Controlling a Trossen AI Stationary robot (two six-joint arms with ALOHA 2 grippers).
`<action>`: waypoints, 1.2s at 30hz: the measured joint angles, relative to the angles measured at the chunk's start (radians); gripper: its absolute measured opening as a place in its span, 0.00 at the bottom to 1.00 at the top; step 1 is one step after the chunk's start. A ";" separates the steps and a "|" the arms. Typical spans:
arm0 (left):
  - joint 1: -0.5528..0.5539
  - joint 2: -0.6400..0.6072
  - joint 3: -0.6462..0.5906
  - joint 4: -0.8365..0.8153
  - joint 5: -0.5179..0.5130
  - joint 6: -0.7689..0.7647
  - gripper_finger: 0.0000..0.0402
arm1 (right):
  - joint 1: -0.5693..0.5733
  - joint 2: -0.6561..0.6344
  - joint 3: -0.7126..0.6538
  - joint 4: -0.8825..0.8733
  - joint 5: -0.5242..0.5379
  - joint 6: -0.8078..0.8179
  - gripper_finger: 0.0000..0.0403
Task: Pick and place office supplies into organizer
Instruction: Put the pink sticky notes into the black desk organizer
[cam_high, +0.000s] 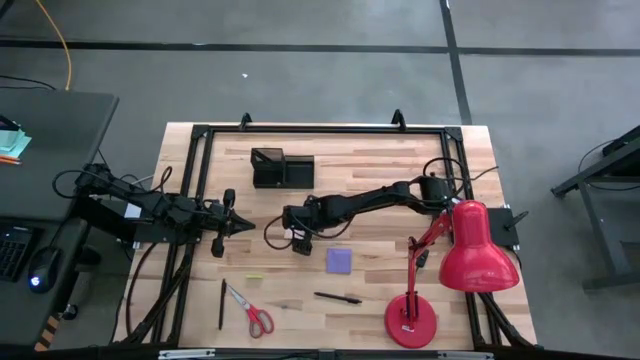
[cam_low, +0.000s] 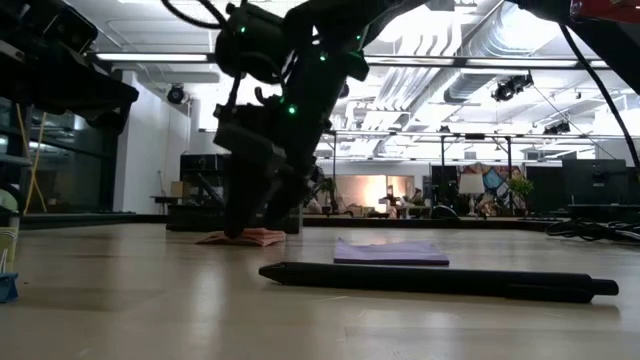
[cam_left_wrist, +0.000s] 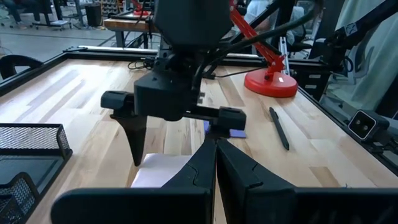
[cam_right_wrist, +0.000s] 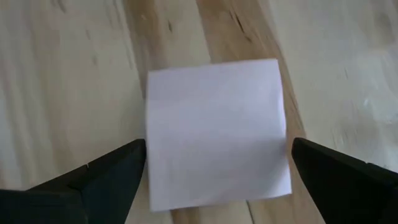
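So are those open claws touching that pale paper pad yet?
Apart. The right wrist view shows the right gripper fingers either side of the pad, wood visible between.

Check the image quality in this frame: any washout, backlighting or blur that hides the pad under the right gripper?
Right wrist view: the pad looks washed out to near white, edges soft, between the open right gripper fingers. Low view: bright ceiling lights backlight the arm into a silhouette; the pen up front is dark. High view: evenly lit, though the gripper hides the pad.
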 joint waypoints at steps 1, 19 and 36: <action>0.000 0.000 0.000 0.000 0.000 0.000 0.00 | -0.002 0.002 0.000 0.007 -0.001 0.009 0.99; 0.000 0.000 0.000 0.000 0.000 0.000 0.00 | -0.019 0.035 0.004 0.026 -0.064 0.111 0.97; 0.000 0.000 0.000 0.000 0.000 0.000 0.00 | -0.020 0.052 0.002 0.020 -0.052 0.117 0.89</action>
